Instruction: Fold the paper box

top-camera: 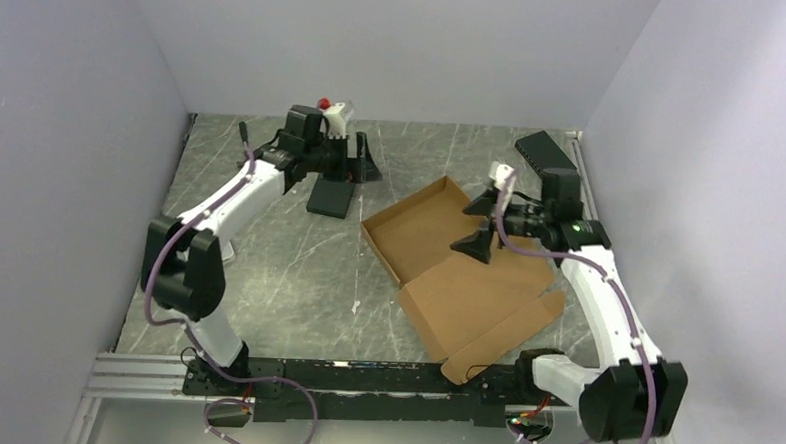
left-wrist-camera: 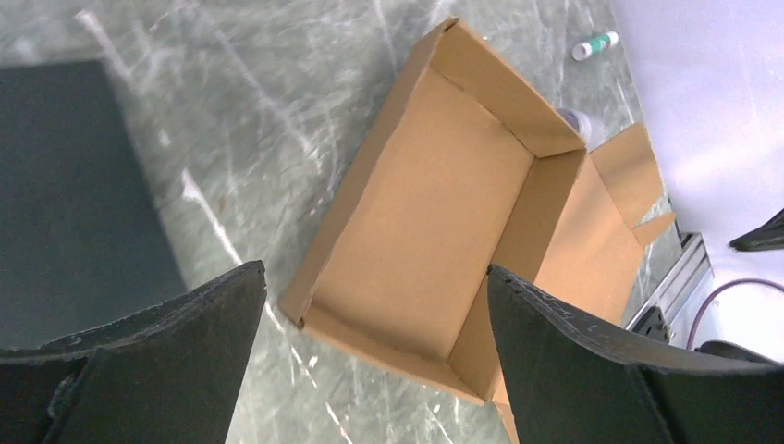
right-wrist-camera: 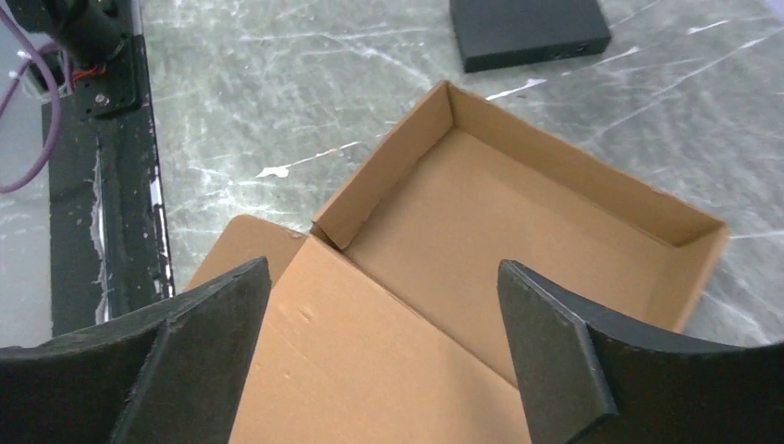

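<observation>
While open, paper box (top-camera: 461,285) lies diagonal

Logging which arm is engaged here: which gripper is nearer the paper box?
Right. The right gripper hangs open over the paper box; the left gripper, also open, is apart from it, off to its left near a flat black box.

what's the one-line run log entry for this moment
paper box: tray formed, lid flat open | left gripper: open, apart from box | right gripper: open, above box

The paper box (top-camera: 466,285) lies on the table (top-camera: 287,267), right of a smaller flat box (top-camera: 330,196).
</observation>
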Available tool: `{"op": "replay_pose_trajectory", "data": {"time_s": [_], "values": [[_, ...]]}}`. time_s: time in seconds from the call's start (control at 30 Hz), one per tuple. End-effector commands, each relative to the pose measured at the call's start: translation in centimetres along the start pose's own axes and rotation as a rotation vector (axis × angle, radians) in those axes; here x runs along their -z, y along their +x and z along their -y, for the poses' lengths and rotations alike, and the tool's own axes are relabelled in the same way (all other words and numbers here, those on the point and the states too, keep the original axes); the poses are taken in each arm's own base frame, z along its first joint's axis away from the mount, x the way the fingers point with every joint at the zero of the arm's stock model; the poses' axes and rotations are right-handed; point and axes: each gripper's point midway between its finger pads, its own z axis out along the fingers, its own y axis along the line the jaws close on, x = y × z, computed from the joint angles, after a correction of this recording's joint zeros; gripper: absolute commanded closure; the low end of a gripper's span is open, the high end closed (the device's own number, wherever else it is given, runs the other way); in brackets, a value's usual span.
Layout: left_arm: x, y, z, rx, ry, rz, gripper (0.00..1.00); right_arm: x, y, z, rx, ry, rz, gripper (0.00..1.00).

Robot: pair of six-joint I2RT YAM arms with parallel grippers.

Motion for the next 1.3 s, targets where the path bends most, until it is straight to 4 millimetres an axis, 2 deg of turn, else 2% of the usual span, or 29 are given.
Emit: {"op": "replay_pose_trajectory", "data": {"time_s": [0.0, 0.13, 0.2, 0.27, 0.4, 0.5, 0.63, 0.73, 0.97, 1.13, 1.23, 1.27], "values": [[-3.1, -0.6, 3.1, -0.201, 0.174, -0.028, 0.07, 2.5, -0.9, -1.3, 0.073, -0.035, 0.159, 0.01], [-6.8, 0.9, 2.8, -0.318, 0.134, -0.138, 0.07, 4.1, -0.6, -0.3, 0.042, 0.022, 0.186, 0.01], [-8.6, 1.2, 3.2, -0.396, 0.108, -0.170, 0.10, 4.3, -0.4, 0.1, 0.018, 0.036, 0.189, 0.01], [-10.3, 1.7, 2.6, -0.478, 0.055, -0.205, 0.12, 4.4, -0.2, 0.4, 0.005, 0.042, 0.188, 0.01], [-13.3, 3.0, 0.5, -0.513, -0.019, -0.295, 0.27, 4.4, 0.3, 0.9, -0.015, 0.052, 0.185, 0.01], [-14.5, 3.4, 0.4, -0.514, -0.015, -0.315, 0.33, 4.3, 0.5, 1.1, -0.023, 0.058, 0.180, 0.01], [-15.5, 4.5, 0.9, -0.521, 0.011, -0.311, 0.35, 4.3, 0.8, 1.4, -0.034, 0.062, 0.174, 0.01], [-16.1, 5.2, 0.6, -0.520, -0.003, -0.321, 0.39, 4.2, 0.9, 1.5, -0.039, 0.062, 0.171, 0.01], [-16.2, 5.9, 0.0, -0.511, -0.030, -0.320, 0.67, 4.2, 1.2, 1.7, -0.044, 0.067, 0.164, 0.01], [-15.4, 6.0, 0.2, -0.506, -0.032, -0.305, 0.82, 4.2, 1.2, 1.8, -0.048, 0.070, 0.162, 0.01], [-14.6, 6.0, 0.2, -0.499, -0.045, -0.298, 1.00, 4.2, 1.2, 1.8, -0.047, 0.072, 0.161, 0.01], [-14.2, 5.9, 0.2, -0.494, -0.053, -0.292, 1.00, 4.2, 1.2, 1.8, -0.046, 0.073, 0.161, 0.01]]}}
